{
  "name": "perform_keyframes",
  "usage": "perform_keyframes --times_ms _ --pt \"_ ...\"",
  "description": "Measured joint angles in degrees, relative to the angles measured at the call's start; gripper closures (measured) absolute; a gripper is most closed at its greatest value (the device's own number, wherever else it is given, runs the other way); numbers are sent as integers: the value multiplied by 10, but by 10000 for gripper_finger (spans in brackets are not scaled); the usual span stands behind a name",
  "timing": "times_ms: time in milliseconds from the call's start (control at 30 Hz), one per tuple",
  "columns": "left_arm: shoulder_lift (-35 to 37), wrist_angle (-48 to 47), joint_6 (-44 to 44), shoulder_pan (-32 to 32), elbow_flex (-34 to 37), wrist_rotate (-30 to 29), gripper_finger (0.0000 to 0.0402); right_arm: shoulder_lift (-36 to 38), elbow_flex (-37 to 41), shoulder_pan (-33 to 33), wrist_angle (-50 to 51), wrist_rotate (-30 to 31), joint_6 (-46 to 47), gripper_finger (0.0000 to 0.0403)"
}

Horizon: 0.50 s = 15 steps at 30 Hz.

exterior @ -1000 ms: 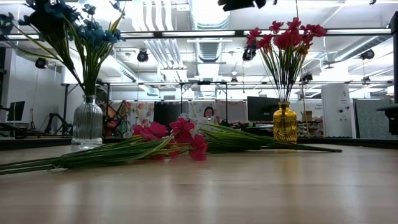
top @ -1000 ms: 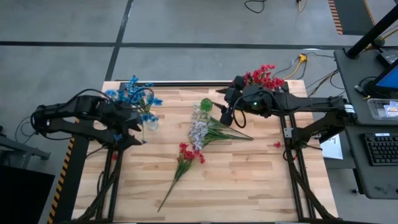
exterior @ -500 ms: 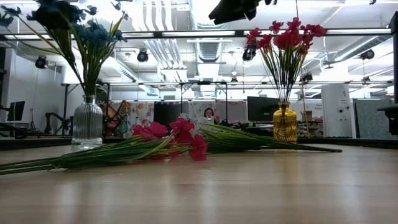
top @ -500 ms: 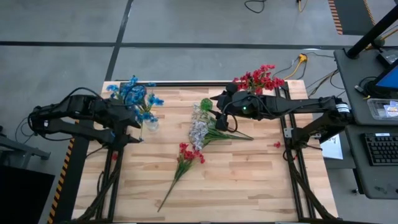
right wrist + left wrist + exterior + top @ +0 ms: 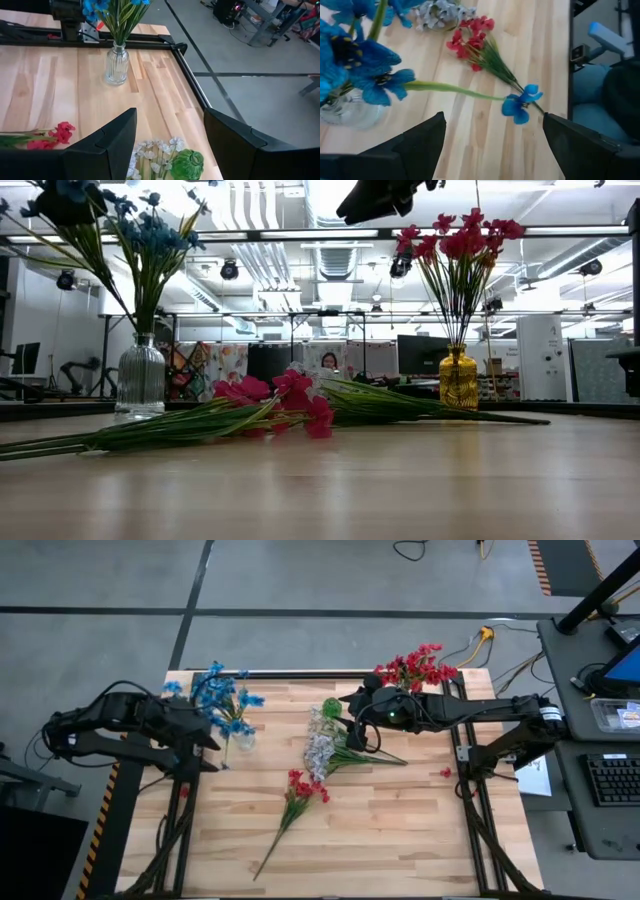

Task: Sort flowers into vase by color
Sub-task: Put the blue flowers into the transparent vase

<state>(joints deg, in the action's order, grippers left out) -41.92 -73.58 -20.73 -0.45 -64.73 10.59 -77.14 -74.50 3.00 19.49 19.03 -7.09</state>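
Blue flowers (image 5: 222,698) stand in a clear ribbed glass vase (image 5: 240,738) at the table's left. Red flowers (image 5: 418,664) stand in a yellow vase (image 5: 458,380) at the far right. A small green seed head lies mid-table, and a white spray (image 5: 318,750) lies just near of it. A red spray (image 5: 300,788) lies nearer still, its stem on the wood. My left gripper (image 5: 490,145) is open, left of the clear vase. My right gripper (image 5: 167,145) is open, above the green seed head and white spray (image 5: 155,150).
A black rail (image 5: 300,673) runs along the table's far edge. A small red bit (image 5: 445,772) lies near the right edge. Bare wood (image 5: 400,830) spreads over the near right of the table. A person (image 5: 329,361) sits in the room beyond.
My right gripper has come lower over the green seed head and white spray. My left gripper has drawn back toward the left edge, away from the clear vase; the blue flowers have swayed a little.
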Motion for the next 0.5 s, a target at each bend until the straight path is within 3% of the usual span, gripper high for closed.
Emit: perform_keyframes --times_ms 167,500 --pt "6 12 -9 0 -2 37 82 0 0 0 0 0 10 179" --pt "4 -49 -92 0 -2 36 82 1 0 0 0 0 11 179"
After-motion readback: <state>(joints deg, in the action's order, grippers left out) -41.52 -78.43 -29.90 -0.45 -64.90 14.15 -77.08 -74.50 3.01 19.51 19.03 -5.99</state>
